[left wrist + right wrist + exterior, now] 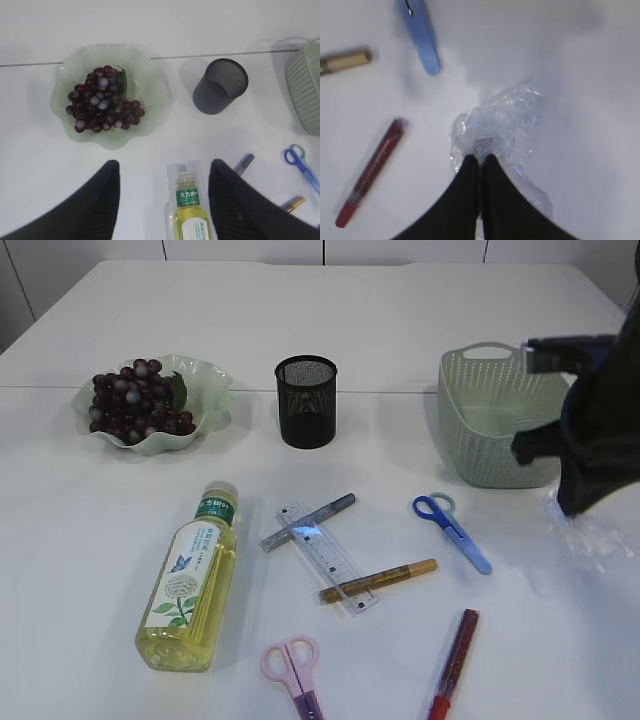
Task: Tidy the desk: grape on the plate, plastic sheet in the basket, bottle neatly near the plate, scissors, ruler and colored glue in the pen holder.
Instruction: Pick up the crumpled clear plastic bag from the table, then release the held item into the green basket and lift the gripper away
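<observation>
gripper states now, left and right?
Left gripper: open, holding nothing, above the bottle.
Right gripper: shut on the plastic sheet.

On the desk (420, 320), the plate (205, 400) with the grape (135, 400) in it sits at the far left, the pen holder (306, 402) to its right and the basket (495, 420) farther right. In front of the plate lies the bottle (192, 580). Right of the bottle the ruler (328, 558) lies across two glue sticks (380, 580), with one pair of scissors (452, 530) to the right, another (293, 665) at the near edge, a third glue stick (455, 650) beside it, and the plastic sheet (590, 535) at far right, in front of the basket.
</observation>
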`<action>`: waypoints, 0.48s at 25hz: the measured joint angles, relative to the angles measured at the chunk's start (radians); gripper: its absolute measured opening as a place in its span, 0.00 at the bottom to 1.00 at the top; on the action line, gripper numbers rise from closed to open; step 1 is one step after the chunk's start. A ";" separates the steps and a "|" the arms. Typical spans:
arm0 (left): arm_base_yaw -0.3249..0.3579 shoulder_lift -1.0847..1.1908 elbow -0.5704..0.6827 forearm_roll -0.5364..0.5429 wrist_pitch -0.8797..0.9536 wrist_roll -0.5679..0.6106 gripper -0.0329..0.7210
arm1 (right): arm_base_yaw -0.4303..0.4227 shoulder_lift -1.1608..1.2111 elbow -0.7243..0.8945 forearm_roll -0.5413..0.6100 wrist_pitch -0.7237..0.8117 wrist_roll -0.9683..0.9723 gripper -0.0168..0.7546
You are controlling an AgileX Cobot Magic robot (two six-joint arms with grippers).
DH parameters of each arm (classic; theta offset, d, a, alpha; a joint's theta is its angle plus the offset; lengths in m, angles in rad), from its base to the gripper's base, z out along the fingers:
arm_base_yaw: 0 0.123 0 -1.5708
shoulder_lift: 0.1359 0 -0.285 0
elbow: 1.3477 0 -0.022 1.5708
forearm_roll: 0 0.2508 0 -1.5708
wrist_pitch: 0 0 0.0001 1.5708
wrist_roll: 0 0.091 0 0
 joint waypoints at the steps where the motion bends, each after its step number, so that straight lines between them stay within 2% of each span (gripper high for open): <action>1: 0.000 0.000 0.000 -0.002 0.000 0.000 0.59 | 0.000 0.000 -0.030 0.000 0.006 0.000 0.04; 12: 0.000 0.000 0.000 -0.038 0.000 0.000 0.57 | -0.009 0.142 -0.483 -0.021 0.124 -0.007 0.04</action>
